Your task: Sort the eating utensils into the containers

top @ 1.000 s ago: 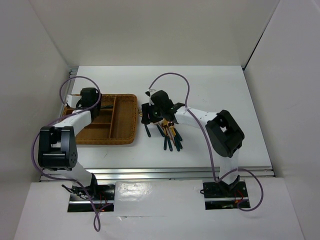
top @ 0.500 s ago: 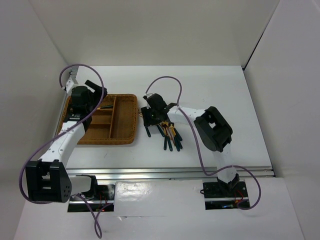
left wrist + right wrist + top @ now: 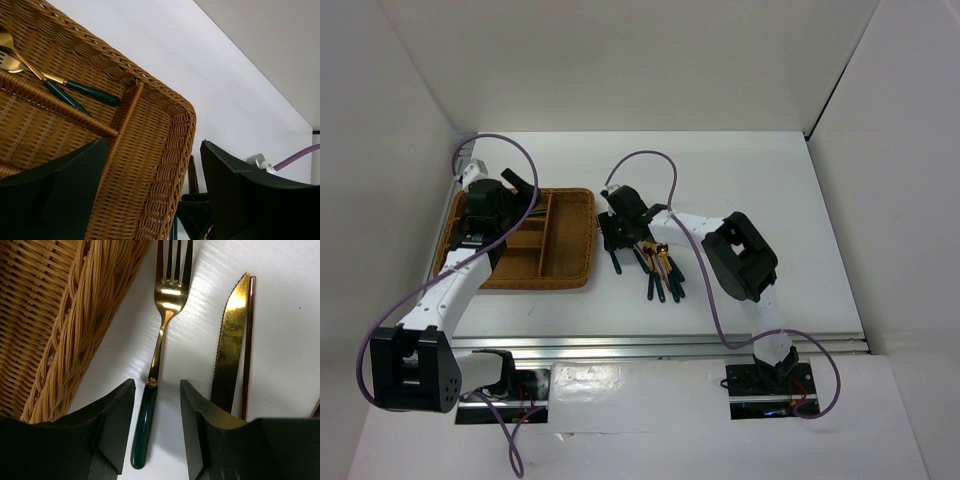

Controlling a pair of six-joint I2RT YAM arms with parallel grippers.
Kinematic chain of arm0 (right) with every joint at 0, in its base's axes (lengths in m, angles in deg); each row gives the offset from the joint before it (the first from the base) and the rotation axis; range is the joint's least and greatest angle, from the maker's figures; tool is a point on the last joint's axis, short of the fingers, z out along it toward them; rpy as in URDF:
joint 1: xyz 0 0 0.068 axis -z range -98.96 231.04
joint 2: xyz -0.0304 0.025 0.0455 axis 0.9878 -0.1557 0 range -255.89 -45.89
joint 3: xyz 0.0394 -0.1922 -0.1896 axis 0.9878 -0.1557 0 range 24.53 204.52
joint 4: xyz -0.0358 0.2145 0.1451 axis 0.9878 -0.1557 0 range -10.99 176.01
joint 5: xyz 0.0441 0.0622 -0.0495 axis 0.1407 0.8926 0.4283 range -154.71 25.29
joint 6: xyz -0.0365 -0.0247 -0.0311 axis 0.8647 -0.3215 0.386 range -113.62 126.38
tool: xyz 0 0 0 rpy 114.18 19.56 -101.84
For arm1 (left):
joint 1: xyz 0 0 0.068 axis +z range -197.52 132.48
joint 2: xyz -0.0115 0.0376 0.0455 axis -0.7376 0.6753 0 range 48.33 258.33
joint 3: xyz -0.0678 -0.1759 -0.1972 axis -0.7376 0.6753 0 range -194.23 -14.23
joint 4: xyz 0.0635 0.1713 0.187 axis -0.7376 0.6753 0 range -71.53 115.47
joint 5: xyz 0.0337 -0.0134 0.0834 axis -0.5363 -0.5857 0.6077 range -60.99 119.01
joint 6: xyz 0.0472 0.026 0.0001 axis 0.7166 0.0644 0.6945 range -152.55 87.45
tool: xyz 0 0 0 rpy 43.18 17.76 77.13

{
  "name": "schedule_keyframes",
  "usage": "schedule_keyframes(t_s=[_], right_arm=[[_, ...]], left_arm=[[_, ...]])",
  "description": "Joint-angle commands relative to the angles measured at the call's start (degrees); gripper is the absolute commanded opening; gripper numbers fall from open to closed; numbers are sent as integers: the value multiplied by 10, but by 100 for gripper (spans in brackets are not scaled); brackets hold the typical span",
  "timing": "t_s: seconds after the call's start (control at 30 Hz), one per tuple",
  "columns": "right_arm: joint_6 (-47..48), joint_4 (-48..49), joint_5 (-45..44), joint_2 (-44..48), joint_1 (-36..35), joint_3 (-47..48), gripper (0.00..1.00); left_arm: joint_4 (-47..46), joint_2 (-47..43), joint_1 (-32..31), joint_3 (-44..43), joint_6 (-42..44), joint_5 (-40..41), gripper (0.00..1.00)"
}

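The woven wicker tray (image 3: 535,285) lies at the left of the table. Two gold utensils with teal handles (image 3: 75,90) lie in its far compartment. My left gripper (image 3: 527,195) hovers open above the middle of the tray's far side, holding nothing. A gold fork (image 3: 167,300) lies on the table beside the tray's right rim (image 3: 75,330). Its teal handle (image 3: 144,425) sits between the open jaws of my right gripper (image 3: 157,385), untouched by either finger. A gold knife (image 3: 230,340) and a chopstick (image 3: 247,340) lie just right of the fork.
More teal-handled utensils lie in a loose pile (image 3: 662,275) on the white table, right of the fork and in front of the right gripper. White walls enclose the table on three sides. A purple cable (image 3: 640,160) loops above the right arm.
The left arm has risen, its gripper still over the tray's far end with the jaws wider. The right gripper shifted slightly left, down over the fork handle, its jaws narrowing.
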Motion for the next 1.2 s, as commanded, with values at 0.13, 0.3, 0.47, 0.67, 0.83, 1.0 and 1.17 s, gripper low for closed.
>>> schedule_keyframes(t_s=[0.13,0.3,0.47,0.67,0.83,1.0,1.17], right_arm=[[1,-37,-46,-35,-12,32,43],[-4,-59,-85,-51,-12,32,32],[-10,-69,-98,-51,-12,25,23],[-21,-91,-134,-57,-12,12,2],[-33,-118,-134,-31,-12,32,0],[-40,-95,-97,43,14,19,0],[-52,-82,-85,101,38,19,0]], left_arm=[[-9,-14,-1,8,28,13,90],[3,-14,-1,8,39,34,90],[3,-20,-1,19,39,40,91],[3,-20,-1,19,50,23,91],[-30,-20,-1,19,73,-150,92],[-123,-20,-6,86,69,-340,91],[-284,12,-17,157,20,-489,91]])
